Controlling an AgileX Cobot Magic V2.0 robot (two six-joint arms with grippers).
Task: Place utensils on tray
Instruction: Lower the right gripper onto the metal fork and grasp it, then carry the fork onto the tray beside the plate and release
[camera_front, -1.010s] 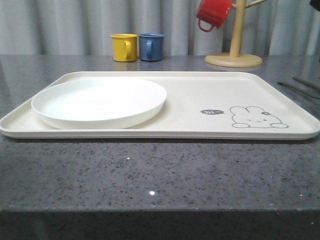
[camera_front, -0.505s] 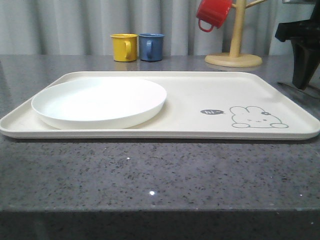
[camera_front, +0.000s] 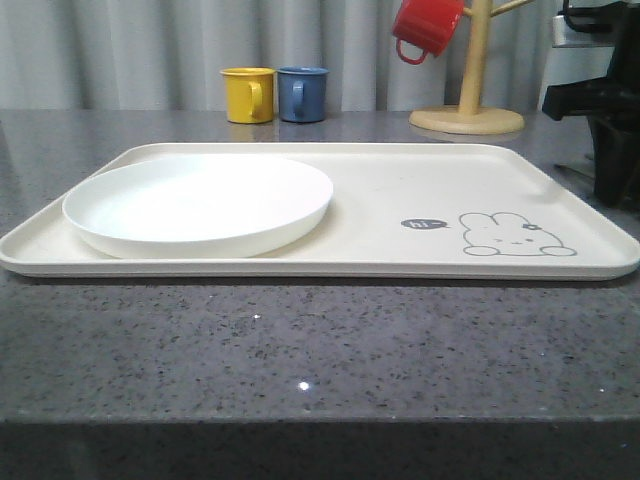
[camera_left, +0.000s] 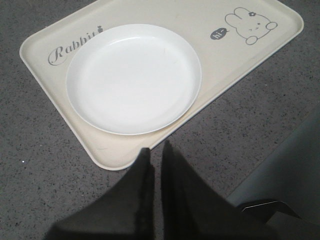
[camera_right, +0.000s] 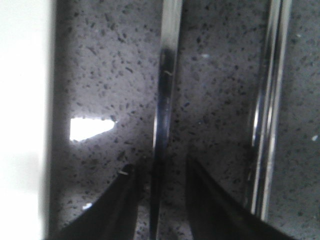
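Note:
The cream tray (camera_front: 420, 190) with the bunny drawing lies across the table and holds a round white plate (camera_front: 200, 205); the left wrist view has the tray (camera_left: 45, 50) too. My right gripper (camera_front: 618, 190) is low over the table just past the tray's right edge. It is open (camera_right: 160, 165), its fingers straddling a slim silver utensil (camera_right: 165, 100) that lies on the grey table with a gap on each side. A pair of parallel silver strips (camera_right: 270, 100), likely chopsticks, lies beside it. My left gripper (camera_left: 155, 150) is shut on nothing at the tray's near corner.
A yellow mug (camera_front: 248, 94) and a blue mug (camera_front: 302, 94) stand at the back. A wooden mug tree (camera_front: 470, 100) carries a red mug (camera_front: 428, 25) behind the tray's right part. The tray rim (camera_right: 25, 100) runs close to the right gripper.
My right arm has come into the front view from the right and dropped lower beside the tray's right edge. The tray and plate have not moved.

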